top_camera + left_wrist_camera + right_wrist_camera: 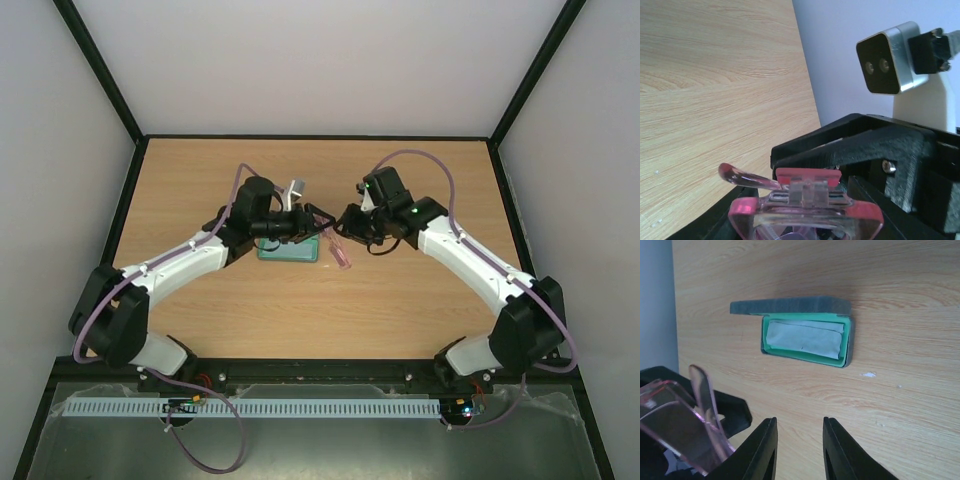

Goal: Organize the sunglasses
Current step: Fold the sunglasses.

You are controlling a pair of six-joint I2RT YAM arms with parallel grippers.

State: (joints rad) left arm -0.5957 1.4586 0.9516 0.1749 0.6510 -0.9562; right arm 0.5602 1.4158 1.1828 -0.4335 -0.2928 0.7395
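- Two grippers meet over the middle of the light wooden table, just beside the grey-blue oblong case, which lies with its lid propped up.
- We see the translucent pink sunglasses held off the table in the left gripper. Its jaws appear closed on the frame near a hinge, though the contact sits at the very bottom of the left wrist view, so we are not certain of it.
- One slender arm of the sunglasses juts out sideways, unfolded.
- We find the right gripper with its jaws parted a moderate way and nothing between them. It hangs close to the sunglasses without touching them.
- We see a folded light-blue cloth covering most of the green lining, so the case is already partly filled.
- Risks, as we judge them:
  - The grip is on one end only, so the sunglasses could swivel or slip.
  - The splayed arm could catch on the case rim or lid and tip the case.
  - The two grippers are close enough to knock each other if either swings.
  - The sunglasses could ride high on the cloth and stop the lid from shutting.
- Room, as we see it: bare wood surrounds the case on every side in the top view. The table edges and enclosure walls are well apart from the work, so either arm can back away freely.
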